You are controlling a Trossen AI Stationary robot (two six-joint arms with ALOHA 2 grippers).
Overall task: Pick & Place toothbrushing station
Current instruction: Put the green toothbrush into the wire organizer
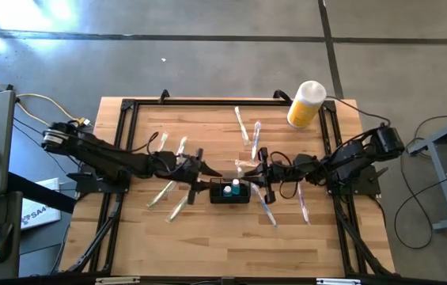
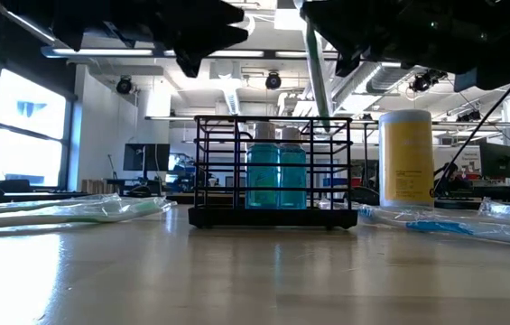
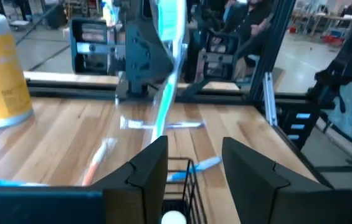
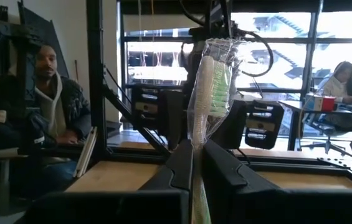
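My right gripper (image 4: 195,163) pinches a wrapped toothbrush (image 4: 210,87) above the caddy (image 1: 230,192) at mid-table; my left gripper (image 3: 191,168) hangs spread beside it. Wrapped brushes litter the wood table (image 1: 207,245); a yellow canister (image 1: 306,104) stands at the far edge. Two people sit beyond.

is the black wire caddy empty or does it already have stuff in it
Not empty. The black wire caddy stands upright on the table and holds two blue bottles with pale caps, side by side.
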